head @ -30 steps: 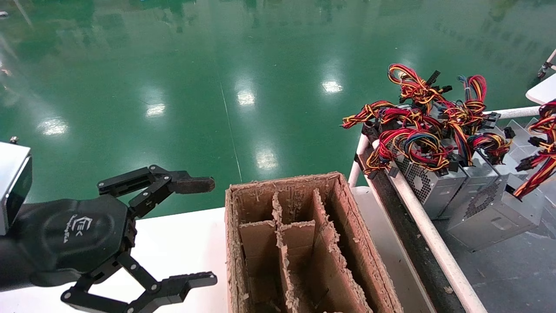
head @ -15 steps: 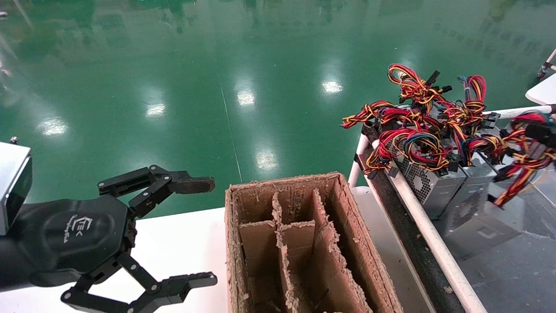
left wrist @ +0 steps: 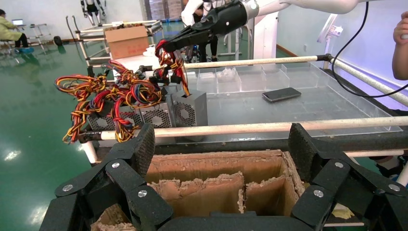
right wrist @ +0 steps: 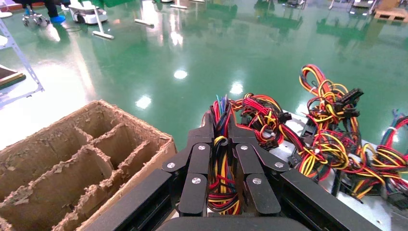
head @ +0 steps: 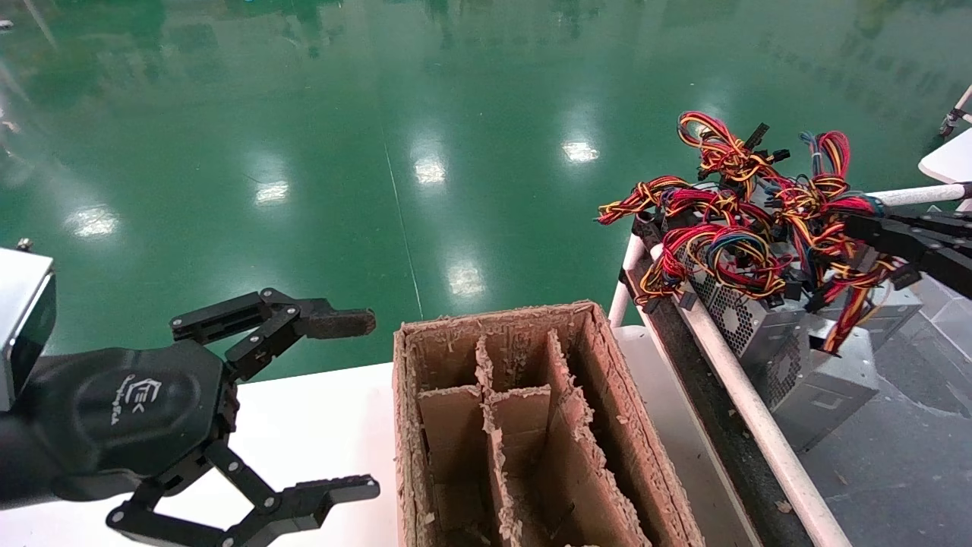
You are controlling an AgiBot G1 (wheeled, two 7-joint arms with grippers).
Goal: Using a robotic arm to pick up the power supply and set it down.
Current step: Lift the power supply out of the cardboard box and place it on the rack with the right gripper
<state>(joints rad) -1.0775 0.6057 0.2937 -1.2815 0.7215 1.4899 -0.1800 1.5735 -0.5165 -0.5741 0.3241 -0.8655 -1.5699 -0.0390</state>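
Observation:
My right gripper (head: 862, 226) reaches in from the right and is shut on a looped bundle of red, yellow and black wires (right wrist: 221, 159). Seen from its own wrist, the right gripper (right wrist: 221, 121) has the wires pinched between its fingers. The power supply (head: 824, 376), a silver-grey box with a perforated grille side, hangs tilted under that bundle, beside the white rail. The left wrist view shows this power supply (left wrist: 190, 108) next to its look-alikes. I cannot tell whether its underside touches the tray. My left gripper (head: 373, 404) is parked open over the white table, left of the box.
A frayed cardboard box (head: 493, 315) with dividers stands between the arms. Other power supplies (head: 733, 315) with tangled wires (head: 721, 197) sit behind the white rail (head: 752, 410). A phone (left wrist: 282, 94) lies on the clear tray. A person's hand (left wrist: 401, 29) shows at the far edge.
My right gripper has come into the head view from the right, pulling the wire bundle leftward. The power supply has swung left and tilted. The left arm has not moved.

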